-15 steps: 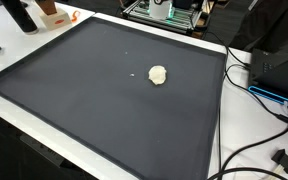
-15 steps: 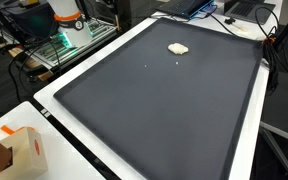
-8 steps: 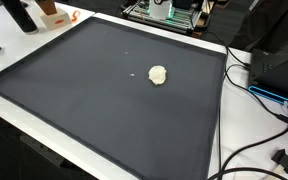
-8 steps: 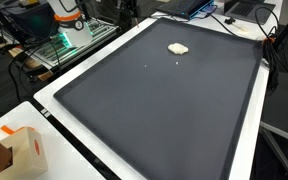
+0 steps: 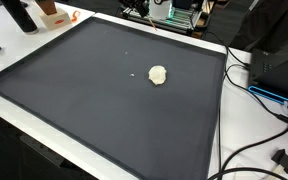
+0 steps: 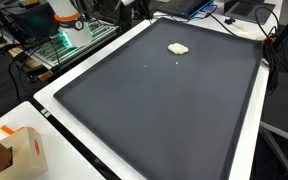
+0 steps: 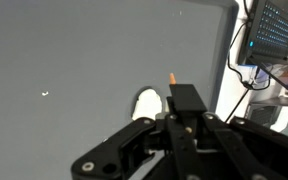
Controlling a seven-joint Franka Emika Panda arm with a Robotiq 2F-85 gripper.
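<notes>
Pincer: seen most clearly in the wrist view; its black linkages run together toward one dark block, and the tips are nearly closed on a thin, orange-tipped stick.

Pale lump: lies loose on the dark mat, toward the mat's far side, some way from the raised pincer and partly hidden by it. The same lump shows in both exterior views.

White speck: on the mat, apart from the lump.

Cables: trail off the mat's edge.

The gripper covered part of the white lump in the wrist view, its jaws nearly closed on a thin stick; a pale speck was too small to identify
</notes>
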